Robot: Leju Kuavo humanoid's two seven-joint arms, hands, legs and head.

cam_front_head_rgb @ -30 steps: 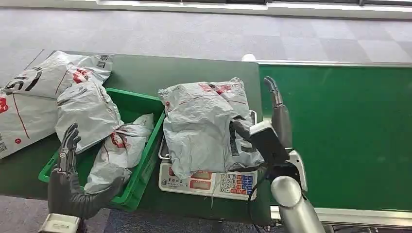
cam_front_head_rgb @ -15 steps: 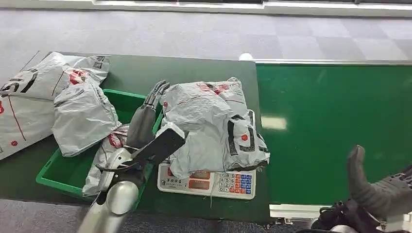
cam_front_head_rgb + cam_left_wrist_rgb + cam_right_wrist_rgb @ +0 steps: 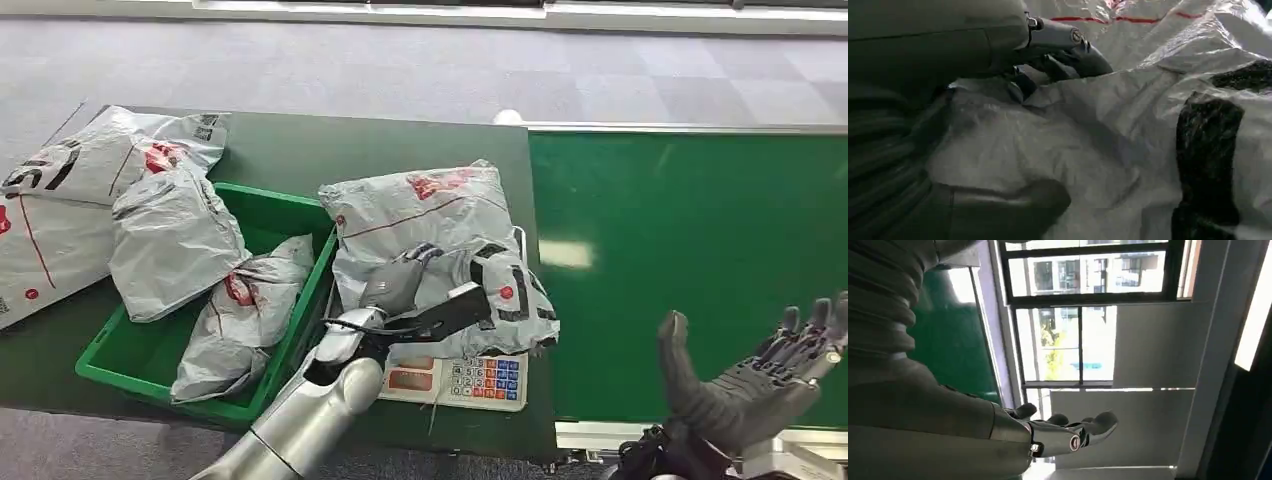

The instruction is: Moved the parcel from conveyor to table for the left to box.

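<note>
Grey courier parcel (image 3: 430, 245), creased and marked with red and black print, is seen lying on a white weighing scale (image 3: 470, 380) on the dark green table (image 3: 300, 150), between a green crate (image 3: 290, 345) and the green conveyor belt (image 3: 690, 260). The left hand (image 3: 400, 282) is laid on the parcel's near side, fingers (image 3: 1073, 50) pressed into the plastic film; whether it is actually gripped cannot be told. The right hand (image 3: 755, 385) is held palm-up and released over the conveyor's near edge. More grey parcels (image 3: 235, 310) are piled in the crate.
</note>
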